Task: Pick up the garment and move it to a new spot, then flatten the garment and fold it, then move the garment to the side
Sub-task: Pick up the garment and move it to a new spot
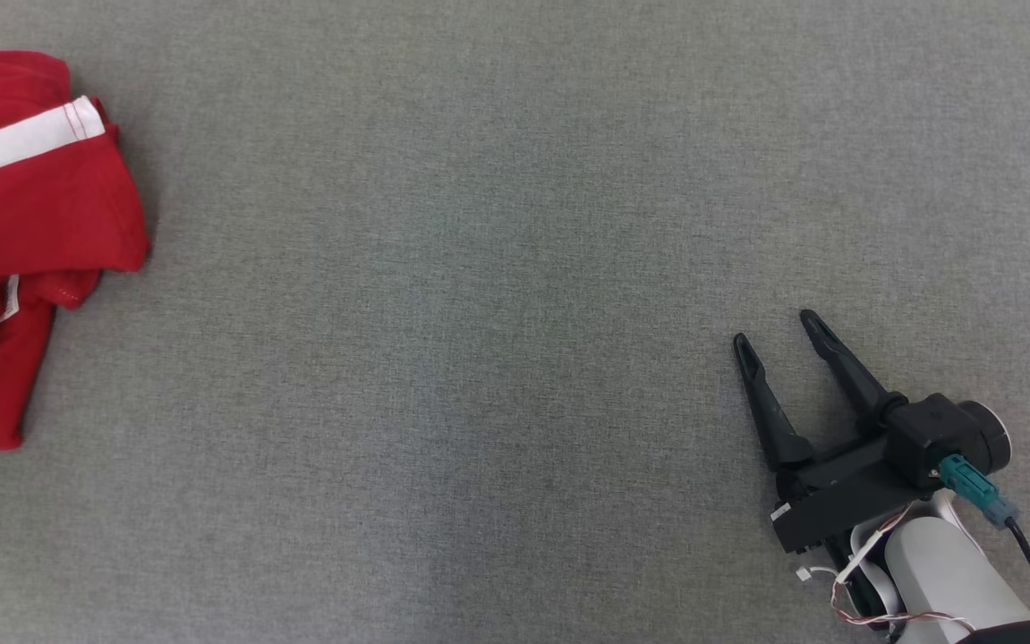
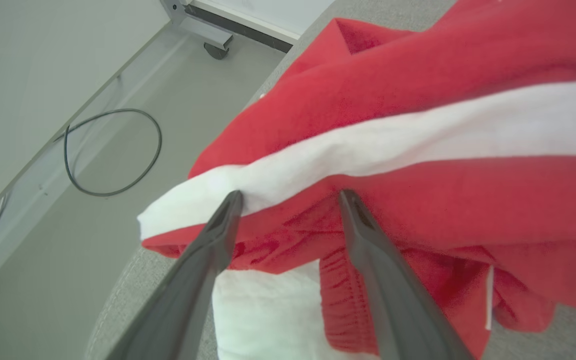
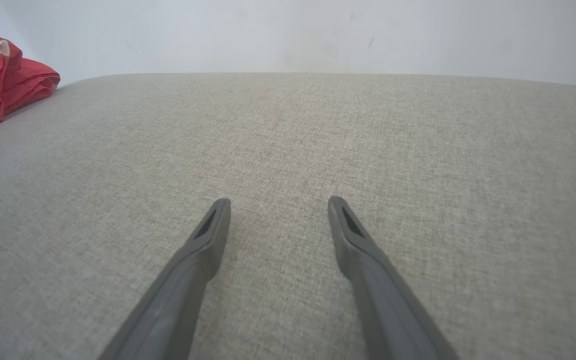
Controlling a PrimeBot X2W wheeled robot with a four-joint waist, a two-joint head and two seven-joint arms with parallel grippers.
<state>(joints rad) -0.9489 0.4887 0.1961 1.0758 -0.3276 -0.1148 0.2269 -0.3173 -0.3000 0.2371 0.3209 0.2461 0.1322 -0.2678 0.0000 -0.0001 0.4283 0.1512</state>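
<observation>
— At far left the red garment (image 1: 31, 224) is lying bunched by the edge of the grey table (image 1: 479, 313). Grab where?
— Left gripper (image 2: 290, 194) is hovering, fingers apart, at the white stripe (image 2: 368, 145); best be pinching a thick fold. Right gripper (image 1: 774, 327) is idling, spread, well apart.

It looks like a bare test room or lab, not a home — a wide work surface (image 1: 515, 268) covered in plain grey cloth, a blank white wall (image 3: 288, 30), a smooth grey floor (image 2: 177, 100) with a loose black cable (image 2: 102, 194) looped on it, and a metal frame leg (image 2: 192, 22) on a caster (image 2: 216, 50).
</observation>
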